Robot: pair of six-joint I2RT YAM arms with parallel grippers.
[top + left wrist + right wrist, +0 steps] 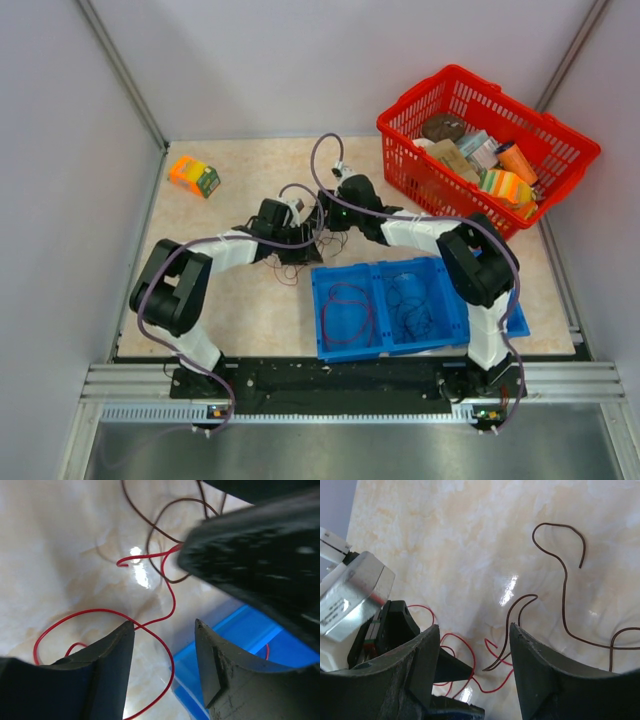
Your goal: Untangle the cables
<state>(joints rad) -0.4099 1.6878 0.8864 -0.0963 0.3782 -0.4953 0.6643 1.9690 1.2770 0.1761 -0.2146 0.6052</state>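
Starting nearest the arm bases, the blue tray [350, 352] holds a reddish cable loop [345, 305] in its left compartment and a dark cable bundle [410, 305] in its middle one. Just past its far rim, the remaining tangle lies on the marbled table [250, 310]. The left gripper [164, 625] hangs low there with its jaws moderately apart and nothing between them but a red cable [100, 610] running across the gap on the surface. The right gripper [474, 627] faces it, jaws likewise spread and empty, with the red strand and a dark brown cable [564, 605] crossing below. The main risk is the crowding: the two heads sit very near each other, so a careless closing or lift could knock one against the other. Either could also pinch both strands together and tighten the snarl instead of parting them. A pull toward the bases could drag wire over the tray rim and catch it. Room looks best leftward and toward the far wall, where only an orange and green box [193, 175] stands; the red basket [430, 170] limits the far right.
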